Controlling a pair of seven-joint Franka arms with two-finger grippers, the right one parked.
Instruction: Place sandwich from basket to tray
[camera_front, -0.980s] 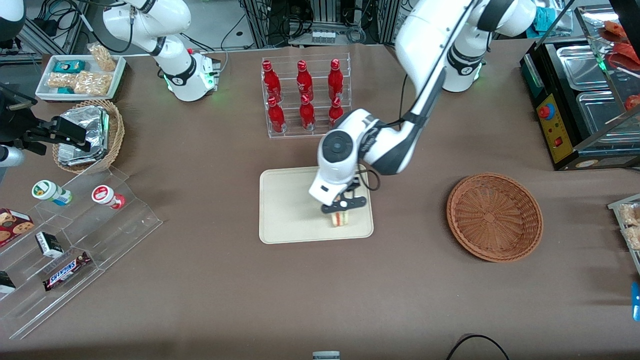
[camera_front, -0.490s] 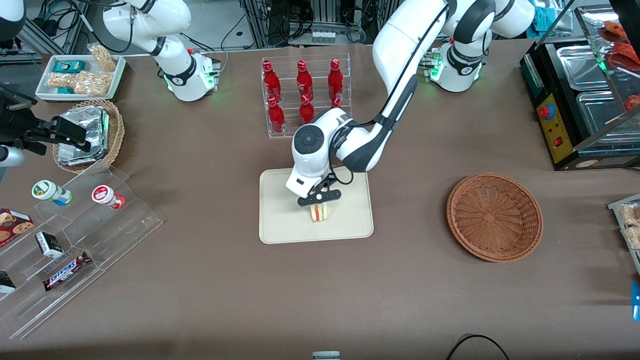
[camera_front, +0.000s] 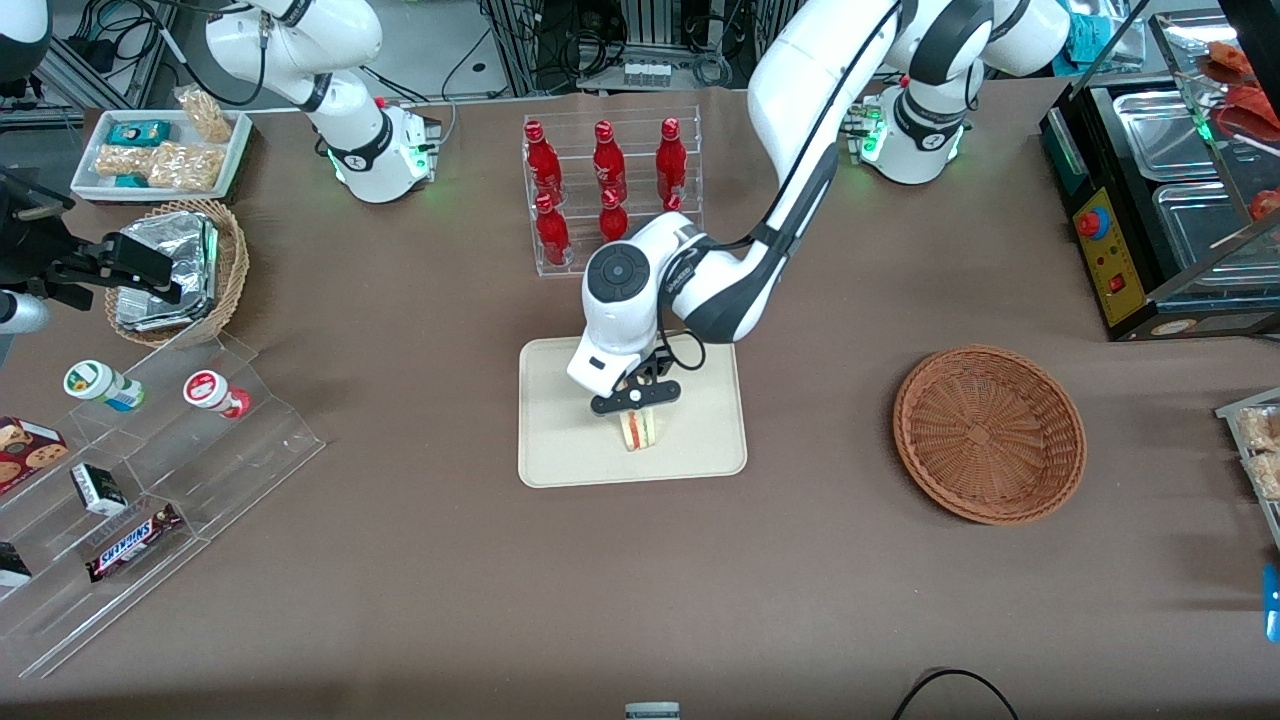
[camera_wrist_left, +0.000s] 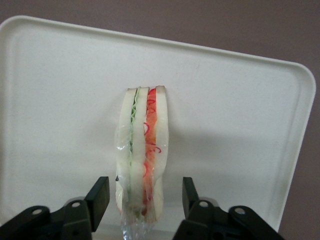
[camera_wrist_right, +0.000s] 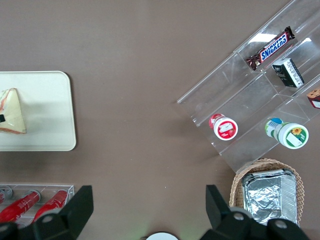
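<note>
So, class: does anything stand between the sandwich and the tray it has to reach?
Nothing visible does. The sandwich already stands on edge on the tray, with the gripper open, a finger on either side of it, gaps showing. The basket sits empty toward the working arm's end.

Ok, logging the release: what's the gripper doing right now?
Gripper: open over the tray, fingers apart either side of the sandwich.
</note>
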